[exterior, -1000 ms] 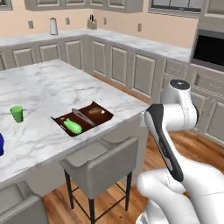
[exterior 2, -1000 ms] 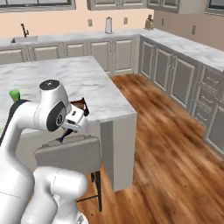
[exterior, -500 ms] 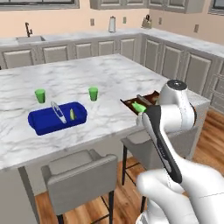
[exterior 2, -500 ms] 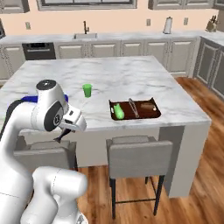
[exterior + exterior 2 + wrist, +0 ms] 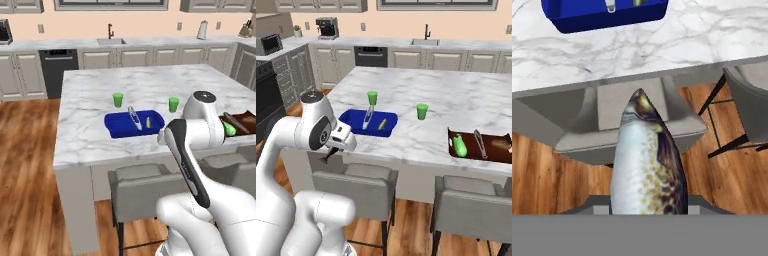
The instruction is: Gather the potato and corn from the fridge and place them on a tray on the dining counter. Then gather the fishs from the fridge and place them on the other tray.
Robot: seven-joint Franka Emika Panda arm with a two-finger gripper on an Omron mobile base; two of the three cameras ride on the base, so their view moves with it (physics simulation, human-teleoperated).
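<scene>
The jaws pinch a fish point(image 5: 646, 165) around its middle, head pointing toward the blue tray point(image 5: 134, 124), which sits on the dining counter point(image 5: 95, 90) with one fish point(image 5: 382, 124) already in it. The gripper point(image 5: 326, 156) hangs above counter height, short of the edge nearest that tray, probably for carrying.

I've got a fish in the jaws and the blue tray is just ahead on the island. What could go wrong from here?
1. The fish hangs over the stool and the wood floor, short of the dining counter. If the grip slips, it would likely fall there.
2. The blue tray has a pair of tongs across its middle and another fish beside it. A careless drop could hit either.
3. A green cup stands close by the tray and a wide swing could knock it.
</scene>
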